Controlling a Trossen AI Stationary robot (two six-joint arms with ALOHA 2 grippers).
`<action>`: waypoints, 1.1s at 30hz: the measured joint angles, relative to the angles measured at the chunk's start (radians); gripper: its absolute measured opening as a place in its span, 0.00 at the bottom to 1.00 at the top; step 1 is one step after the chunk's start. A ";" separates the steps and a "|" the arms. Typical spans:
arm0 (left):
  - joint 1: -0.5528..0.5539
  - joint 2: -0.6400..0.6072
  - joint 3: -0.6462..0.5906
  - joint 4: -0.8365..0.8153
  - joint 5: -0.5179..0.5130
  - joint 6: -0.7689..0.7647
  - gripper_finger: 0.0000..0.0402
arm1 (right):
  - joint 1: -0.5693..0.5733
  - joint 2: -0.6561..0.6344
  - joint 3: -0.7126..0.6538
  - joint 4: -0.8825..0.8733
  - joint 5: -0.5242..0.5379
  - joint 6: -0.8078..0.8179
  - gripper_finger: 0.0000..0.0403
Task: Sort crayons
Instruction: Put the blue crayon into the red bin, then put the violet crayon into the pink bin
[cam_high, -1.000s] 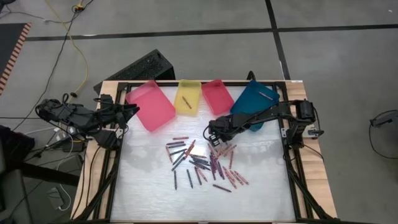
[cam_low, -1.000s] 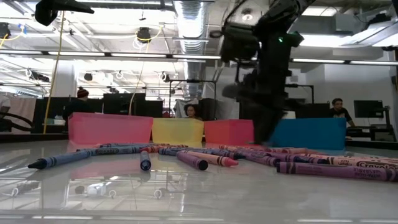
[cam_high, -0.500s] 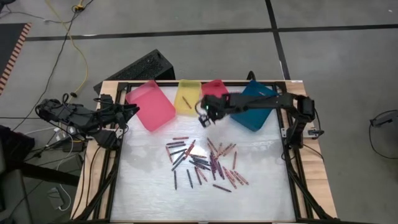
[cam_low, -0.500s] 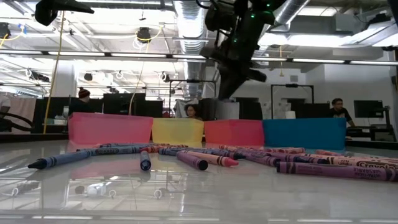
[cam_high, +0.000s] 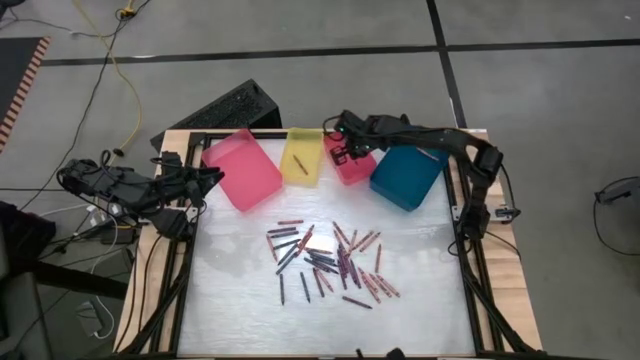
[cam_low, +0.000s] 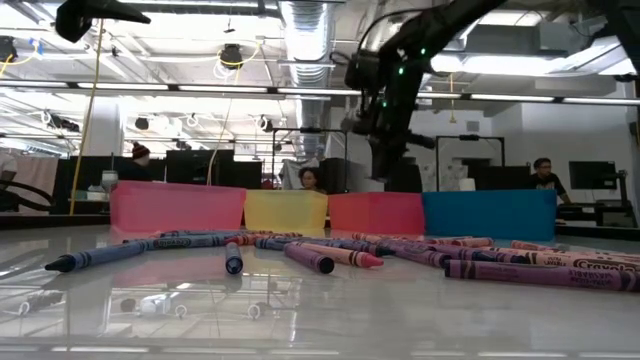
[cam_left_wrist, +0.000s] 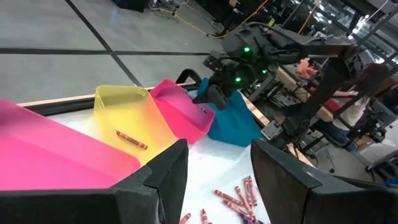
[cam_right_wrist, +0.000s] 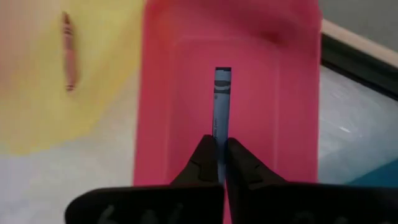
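Our right gripper (cam_right_wrist: 219, 163) pinches a light, stiff, brittle blue crayon (cam_right_wrist: 221, 102) by one end above the red tray (cam_high: 352, 165) at the counter's far edge; left gripper (cam_left_wrist: 214, 165) waits, part open.

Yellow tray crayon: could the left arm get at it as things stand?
Probably yes. The left gripper is open beside the pink tray, and the crayon lies alone in the yellow tray. The right gripper hangs over the red tray, out of the path.
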 joint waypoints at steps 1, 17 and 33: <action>0.000 0.000 0.000 -0.003 -0.001 0.000 0.41 | -0.006 0.014 0.000 0.001 -0.001 -0.002 0.03; 0.000 0.000 0.000 -0.002 -0.003 -0.011 0.41 | -0.030 0.117 0.000 0.049 -0.034 -0.071 0.17; 0.000 0.046 0.000 -0.026 0.123 0.030 0.41 | 0.055 0.099 0.248 -0.168 -0.137 -0.244 0.19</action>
